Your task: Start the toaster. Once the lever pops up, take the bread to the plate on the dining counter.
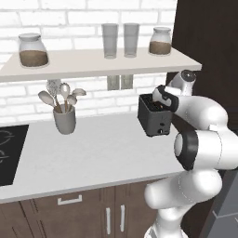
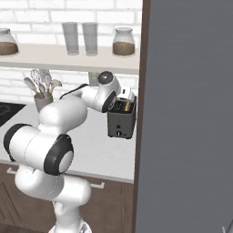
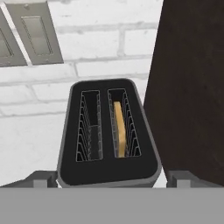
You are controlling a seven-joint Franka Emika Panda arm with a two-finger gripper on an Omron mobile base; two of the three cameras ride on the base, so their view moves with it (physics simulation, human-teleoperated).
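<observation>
The black toaster [image 1: 153, 118] stands on the grey worktop [image 1: 93, 153] beside a dark tall cabinet [image 1: 209, 46]. In the hand view I look down on the toaster [image 3: 107, 170] and its two top slots. A slice of bread [image 3: 118, 129] stands sunk in the right slot and the left slot is empty. My gripper [image 3: 111, 180] hovers just above the toaster's near end, open, with one fingertip [image 3: 41, 179] on each side of it and nothing held. The right base view shows my hand [image 2: 125, 98] over the toaster [image 2: 122, 120]. I cannot make out the lever. The plate and the dining counter are out of view.
A grey utensil cup [image 1: 65, 120] with spoons stands left of the toaster. A shelf [image 1: 93, 62] overhead carries jars and glasses. A black cooktop [image 1: 9, 153] lies at the far left. Two wall outlets [image 3: 30, 33] sit behind the toaster. A tall grey panel [image 2: 186, 113] rises at the right.
</observation>
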